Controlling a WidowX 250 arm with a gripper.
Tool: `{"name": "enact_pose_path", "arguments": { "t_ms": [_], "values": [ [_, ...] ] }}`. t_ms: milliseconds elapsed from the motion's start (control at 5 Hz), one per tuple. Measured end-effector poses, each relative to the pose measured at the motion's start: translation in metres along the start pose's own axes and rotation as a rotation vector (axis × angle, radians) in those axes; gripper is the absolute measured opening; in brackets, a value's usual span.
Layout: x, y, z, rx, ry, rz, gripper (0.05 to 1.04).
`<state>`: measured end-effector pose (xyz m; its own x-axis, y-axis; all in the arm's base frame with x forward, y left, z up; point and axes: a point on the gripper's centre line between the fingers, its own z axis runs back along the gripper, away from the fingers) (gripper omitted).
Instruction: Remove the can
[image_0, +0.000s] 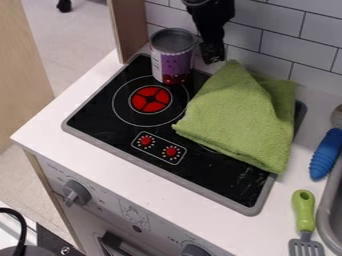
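At rear of stovetop (107, 131), pincer (212, 54) beside purple can (175, 61); open or closed, we can't tell. Likely approach; next, grip, lift.

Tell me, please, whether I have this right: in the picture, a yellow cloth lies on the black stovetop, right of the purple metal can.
Not yellow: the camera view shows a green cloth. It does lie on the black stovetop, right of the purple metal can.
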<state>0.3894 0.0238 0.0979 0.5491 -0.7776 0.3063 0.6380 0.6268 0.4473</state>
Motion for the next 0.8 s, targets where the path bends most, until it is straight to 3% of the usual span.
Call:
{"name": "enact_pose_path", "arguments": {
  "t_ms": [600,800],
  "values": [
    [-0.021,0.014,-0.032,0.046,0.151,0.12,0.995],
    [-0.03,0.026,-0.033,0.1,0.182,0.183,0.995]
  ]
}}
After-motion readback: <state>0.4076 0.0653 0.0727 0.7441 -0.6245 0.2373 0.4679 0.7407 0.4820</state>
